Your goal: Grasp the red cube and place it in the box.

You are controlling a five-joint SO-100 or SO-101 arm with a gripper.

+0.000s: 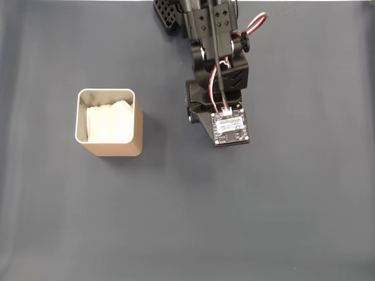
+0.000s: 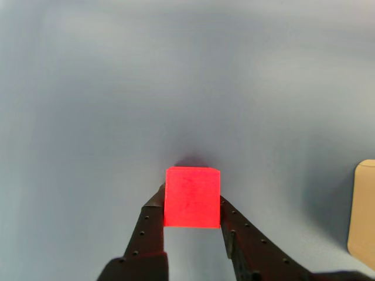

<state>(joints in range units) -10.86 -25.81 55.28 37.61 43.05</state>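
Box (image 1: 109, 149): tan, open-topped, well off to one side of the jaws.
Gripper (image 2: 192, 218): jaws pinching the red cube by two opposite faces.
Red cube (image 2: 192, 196): between the fingertips; looks light, rigid, matte, unlikely to slip; flat side faces suit the grip.

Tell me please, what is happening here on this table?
A small robot arm is working over a dark cloth. In the wrist view its gripper has the jaws against both sides of a red cube. Whether the cube is lifted off the cloth cannot be told. In the fixed view the box stands to the left of the arm, open, with a white lining. The cube is not yet in it.
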